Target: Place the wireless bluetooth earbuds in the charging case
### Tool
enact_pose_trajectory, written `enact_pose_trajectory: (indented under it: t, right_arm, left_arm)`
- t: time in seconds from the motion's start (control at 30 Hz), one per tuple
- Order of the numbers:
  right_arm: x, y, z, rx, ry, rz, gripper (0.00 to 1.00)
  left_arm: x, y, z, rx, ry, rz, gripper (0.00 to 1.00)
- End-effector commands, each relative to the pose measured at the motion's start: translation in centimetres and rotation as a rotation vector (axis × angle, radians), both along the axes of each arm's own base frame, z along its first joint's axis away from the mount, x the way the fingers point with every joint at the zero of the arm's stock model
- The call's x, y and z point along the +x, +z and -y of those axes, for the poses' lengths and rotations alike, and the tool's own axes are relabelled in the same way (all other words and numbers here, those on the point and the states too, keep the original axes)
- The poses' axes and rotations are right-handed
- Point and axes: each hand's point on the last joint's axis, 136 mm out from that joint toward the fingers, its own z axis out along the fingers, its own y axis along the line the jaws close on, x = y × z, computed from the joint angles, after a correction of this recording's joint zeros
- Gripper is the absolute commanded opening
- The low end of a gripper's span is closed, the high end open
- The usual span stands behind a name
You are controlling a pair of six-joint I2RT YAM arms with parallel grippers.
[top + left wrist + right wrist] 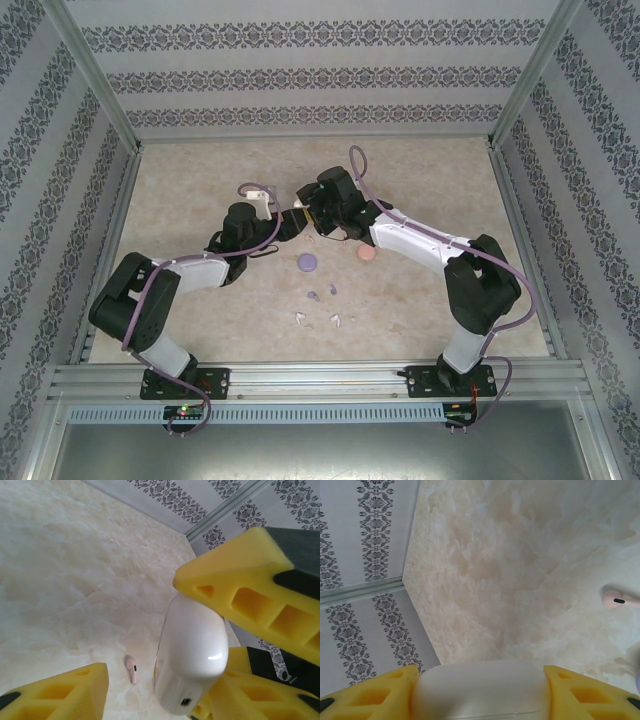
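- Right pincer (480,697): pinching a white case (480,680) at both ends.
- Left pincer (142,625): spread about the same case, 1 finger (240,595) by its port end, the other apart from it.
- Pink earbud (131,669): loose on the surface (65,580), just beside the case.
- 2 purple earbuds (313,296), 2 white earbuds (299,318): on the surface, nearer the arm bases.

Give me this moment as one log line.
right claw: shut on white case | left claw: open around same case, one finger clear | pale pink earbud: loose on table
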Motion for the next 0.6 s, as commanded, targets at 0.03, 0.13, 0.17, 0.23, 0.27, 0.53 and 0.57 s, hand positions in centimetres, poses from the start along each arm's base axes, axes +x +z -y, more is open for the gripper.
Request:
enact_pose_trajectory:
  t: [0.03,0.13,0.17,0.23,0.27,0.53,0.57]
  right_arm:
    - [0.35,0.33,-0.97,0.03,0.012,0.009,0.43]
    - [0.44,0.21,-0.86,0.029,0.008,0.007,0.43]
    - [0.45,0.16,-0.88,0.03,0.009,0.007,0.43]
    - [0.51,0.11,-0.8,0.03,0.007,0.006,0.43]
    - [0.48,0.06,-0.81,0.031,0.01,0.006,0.43]
    - [0.36,-0.5,-0.26,0.031,-0.004,-0.002,0.43]
    - [0.42,-0.47,-0.17,0.032,-0.006,0.001,0.43]
  left_arm:
    - [0.68,1.96,1.28,-0.036,-0.022,0.074,0.5]
    - [0.92,1.84,1.4,-0.038,-0.022,0.074,0.44]
    - [0.9,1.69,1.39,-0.037,-0.021,0.072,0.43]
    - [0.99,1.61,1.32,-0.037,-0.015,0.072,0.42]
    - [1.03,1.61,1.29,-0.036,-0.012,0.073,0.41]
    - [1.22,1.68,1.14,-0.033,0.002,0.075,0.27]
    - [1.25,1.68,1.13,-0.033,0.002,0.074,0.24]
